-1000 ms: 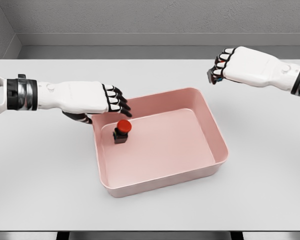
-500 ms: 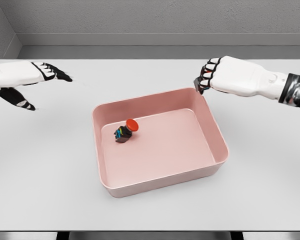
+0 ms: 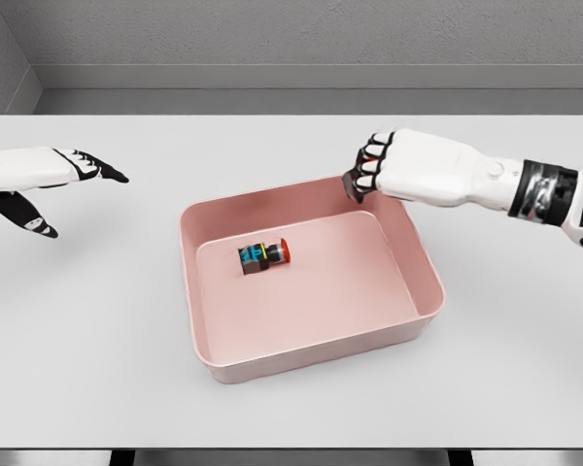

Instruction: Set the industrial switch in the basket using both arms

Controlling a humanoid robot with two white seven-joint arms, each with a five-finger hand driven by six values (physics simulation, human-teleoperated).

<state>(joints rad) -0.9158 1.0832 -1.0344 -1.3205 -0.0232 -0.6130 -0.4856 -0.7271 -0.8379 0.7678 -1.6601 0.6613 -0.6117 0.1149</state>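
The industrial switch (image 3: pixel 263 256), a black block with coloured bands and a red button, lies on its side on the floor of the pink basket (image 3: pixel 311 361), near the back left. My left hand (image 3: pixel 63 189) hovers over the table at the far left, well apart from the basket, its fingers spread and holding nothing. My right hand (image 3: pixel 364 170) hangs just above the basket's back right rim, fingers curled around a second switch.
The basket stands in the middle of a white table (image 3: pixel 505 369). A grey wall runs behind the table's far edge.
The switch has tipped from standing to lying on its side and slid slightly right. My left hand drew away to the far left. My right hand moved left and down toward the basket's back rim.
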